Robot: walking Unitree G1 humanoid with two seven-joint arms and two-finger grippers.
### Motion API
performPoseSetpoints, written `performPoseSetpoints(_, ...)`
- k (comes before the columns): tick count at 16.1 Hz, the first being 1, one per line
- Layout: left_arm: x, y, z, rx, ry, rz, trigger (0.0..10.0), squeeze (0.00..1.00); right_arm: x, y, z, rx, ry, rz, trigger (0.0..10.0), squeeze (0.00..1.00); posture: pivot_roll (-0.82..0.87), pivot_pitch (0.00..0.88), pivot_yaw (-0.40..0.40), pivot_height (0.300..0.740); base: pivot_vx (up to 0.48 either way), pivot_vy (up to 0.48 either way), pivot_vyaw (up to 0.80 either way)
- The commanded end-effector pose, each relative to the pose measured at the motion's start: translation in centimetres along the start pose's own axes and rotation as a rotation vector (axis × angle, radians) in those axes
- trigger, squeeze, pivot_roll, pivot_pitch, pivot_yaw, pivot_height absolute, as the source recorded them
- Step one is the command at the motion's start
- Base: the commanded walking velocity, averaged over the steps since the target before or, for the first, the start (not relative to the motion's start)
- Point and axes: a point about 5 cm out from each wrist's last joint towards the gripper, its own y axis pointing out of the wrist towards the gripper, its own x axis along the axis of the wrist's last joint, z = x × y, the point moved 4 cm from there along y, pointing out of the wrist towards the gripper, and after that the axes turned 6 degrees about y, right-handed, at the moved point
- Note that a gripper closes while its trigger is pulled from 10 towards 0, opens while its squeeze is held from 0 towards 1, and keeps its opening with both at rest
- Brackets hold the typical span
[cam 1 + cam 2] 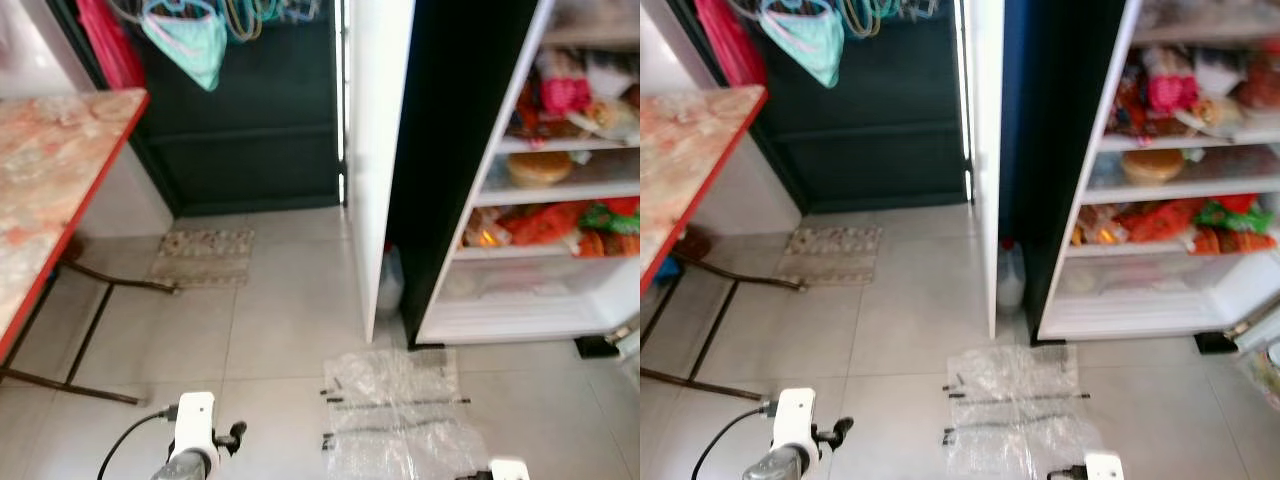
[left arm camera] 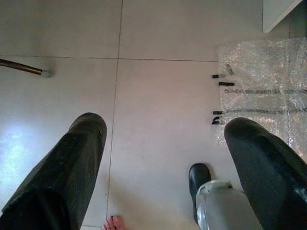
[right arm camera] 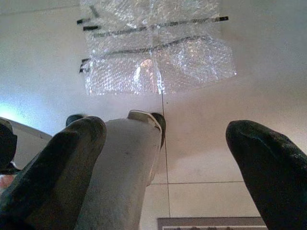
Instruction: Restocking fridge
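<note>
1. Pale floor tiles [image 1: 270,330] run from my feet to the open fridge [image 1: 560,250] ahead and to my right. Its door [image 1: 375,150] stands swung open at the right edge of my view.
2. I see stocked shelves [image 1: 560,190]: red and green packets, a round tan item, mixed wrapped goods. They are too blurred for me to name.
3. I see a sheet of bubble wrap [image 1: 395,410] lying flat on the floor just before the fridge, with dark tape strips across it.
4. To my left stands a marbled, red-edged surface [image 1: 50,180] on thin dark legs. A small mat [image 1: 203,255] lies by the dark wall.
5. Left pincer [image 2: 163,158]: fingers spread wide, holding nothing, pointing at bare tile beside the wrap.
6. Right pincer [image 3: 165,158]: fingers likewise spread and empty, hanging over the floor near the wrap and my own leg.
7. I find no item waiting to be loaded; the stock I can see already sits in the fridge.
8. Handling judgement: the packets look soft and light with slick film. I would pinch them across the body, gently, not at a loose corner.
9. The round item looks crushable; I would take it at its widest part with light pressure.
</note>
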Motion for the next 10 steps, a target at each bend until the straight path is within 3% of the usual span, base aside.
performPoseSetpoints(1,-1.19,-0.29,0.35,0.006,-0.006,0.041,10.0,0.0,-1.47,-0.28,0.02,0.002,0.001,0.049,10.0,0.0,0.01,0.115,0.069,0.74,0.0,0.0,0.0)
performPoseSetpoints(7,-1.66,-0.4,0.79,0.011,-0.021,0.065,10.0,0.0,-1.4,-0.28,0.03,0.005,0.014,0.043,10.0,0.0,0.02,0.12,0.069,0.74,0.0,0.0,0.0)
performPoseSetpoints(10,-1.76,-0.41,0.68,0.01,-0.016,0.069,10.0,0.0,-1.38,-0.27,0.01,0.001,0.011,0.042,10.0,0.0,0.02,0.119,0.07,0.74,0.0,0.48,0.0)
